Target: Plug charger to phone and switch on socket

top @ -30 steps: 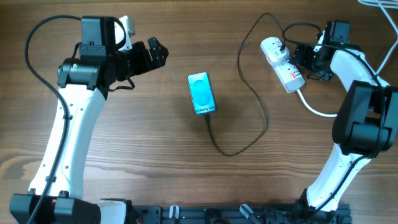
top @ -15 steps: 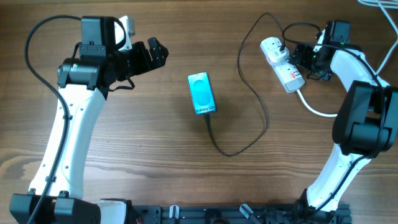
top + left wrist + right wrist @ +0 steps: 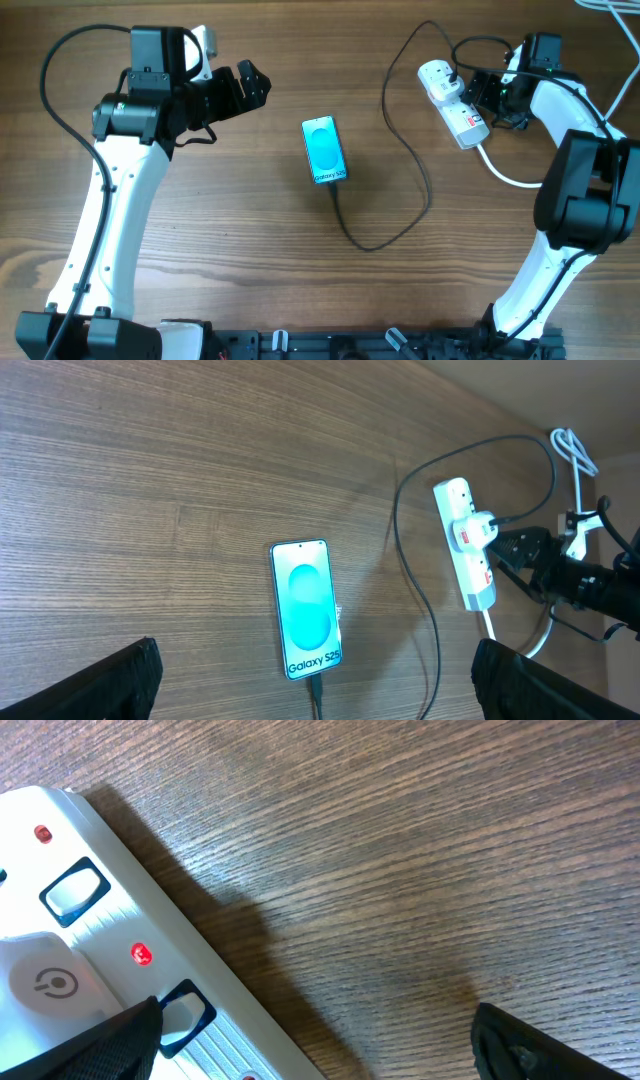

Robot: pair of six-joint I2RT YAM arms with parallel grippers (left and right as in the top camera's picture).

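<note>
- The phone (image 3: 305, 608) carries the words "Galaxy S25" in dark letters at the near end of its cyan screen. They are plain in the left wrist view and only just legible from overhead.
- The white plug in the power strip (image 3: 110, 920) bears a grey logo, a small circle within a broken ring.
- A red-marked label (image 3: 474, 122) on the strip is too small to read from overhead.

We see a matt, wood-grained table (image 3: 250, 250), a smooth white plastic socket (image 3: 110, 920) with a faint sheen, a glossy-screened phone (image 3: 324, 150) and a matt black cable (image 3: 429, 200).
</note>
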